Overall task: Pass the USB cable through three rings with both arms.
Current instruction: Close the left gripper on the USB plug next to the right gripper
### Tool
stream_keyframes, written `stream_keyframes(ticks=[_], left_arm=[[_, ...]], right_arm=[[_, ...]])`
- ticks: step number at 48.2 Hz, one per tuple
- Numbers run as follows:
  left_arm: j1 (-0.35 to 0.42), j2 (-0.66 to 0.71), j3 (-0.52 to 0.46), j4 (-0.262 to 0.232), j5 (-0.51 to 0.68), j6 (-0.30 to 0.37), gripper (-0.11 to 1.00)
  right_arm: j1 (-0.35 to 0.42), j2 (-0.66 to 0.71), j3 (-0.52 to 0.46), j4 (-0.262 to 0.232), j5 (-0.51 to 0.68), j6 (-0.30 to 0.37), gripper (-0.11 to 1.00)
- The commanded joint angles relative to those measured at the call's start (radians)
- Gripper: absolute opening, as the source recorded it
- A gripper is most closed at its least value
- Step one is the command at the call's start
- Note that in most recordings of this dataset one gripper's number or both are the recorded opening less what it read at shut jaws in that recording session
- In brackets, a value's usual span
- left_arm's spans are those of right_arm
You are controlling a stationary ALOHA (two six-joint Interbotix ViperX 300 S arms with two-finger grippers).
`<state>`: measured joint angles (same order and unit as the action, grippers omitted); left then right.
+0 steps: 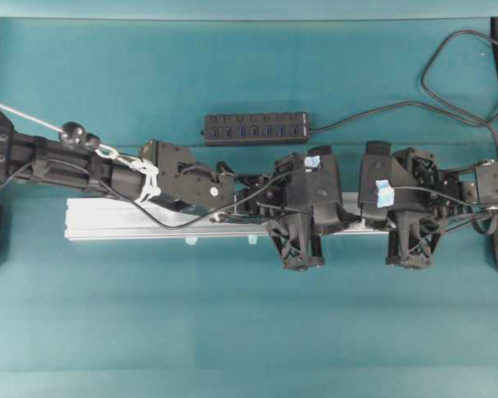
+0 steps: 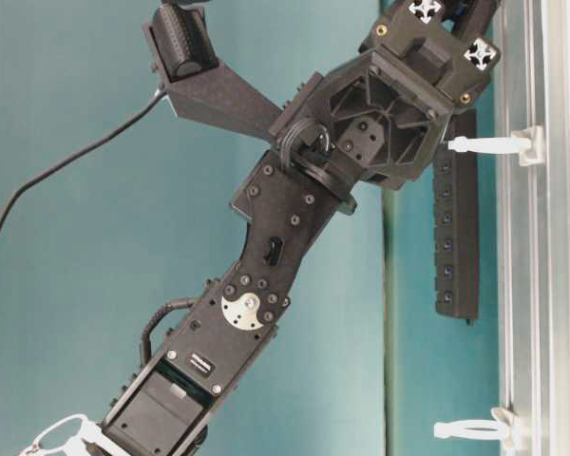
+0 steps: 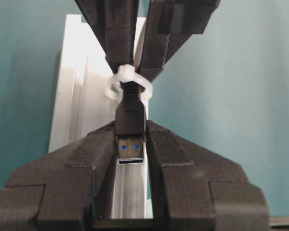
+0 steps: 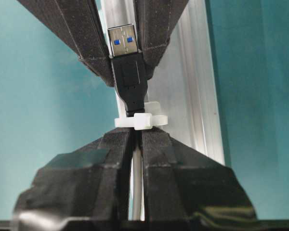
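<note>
We find the thin black USB cable's plug (image 3: 130, 126) protruding through one whitish translucent plastic ring (image 3: 127, 82) on the long silver aluminium rail (image 1: 149, 220). The left gripper (image 3: 131, 144) pinches the plug on the near side of that ring; the right gripper (image 4: 135, 144), pressed together, holds the cable behind it. We judge one ring threaded; the overhead view hides the others, so which ring this is stays uncertain.

No legible text — no labels, brands, numbers.
</note>
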<state>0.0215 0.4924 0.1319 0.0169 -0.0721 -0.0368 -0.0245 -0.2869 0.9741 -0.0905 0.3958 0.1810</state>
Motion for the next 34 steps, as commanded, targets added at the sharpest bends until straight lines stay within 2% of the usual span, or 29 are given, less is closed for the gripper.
stream_keyframes(ticks=[1, 19, 23, 28, 34], left_arm=[[-0.009, -0.006, -0.014, 0.002, -0.011, 0.000, 0.20], [-0.011, -0.009, -0.014, 0.002, -0.006, -0.006, 0.20], [-0.011, -0.009, -0.014, 0.002, -0.002, -0.006, 0.20], [-0.011, -0.011, -0.014, 0.002, 0.008, -0.006, 0.20], [-0.011, -0.012, -0.012, 0.002, 0.012, -0.002, 0.20]], right_arm=[[0.002, -0.008, -0.006, 0.002, -0.009, 0.011, -0.08], [0.003, -0.008, -0.006, 0.002, 0.006, 0.012, -0.08], [0.002, -0.008, -0.006, 0.015, 0.008, 0.014, -0.05], [0.003, -0.008, -0.006, 0.026, 0.014, 0.017, 0.03], [0.002, -0.012, -0.008, 0.026, 0.037, 0.020, 0.25]])
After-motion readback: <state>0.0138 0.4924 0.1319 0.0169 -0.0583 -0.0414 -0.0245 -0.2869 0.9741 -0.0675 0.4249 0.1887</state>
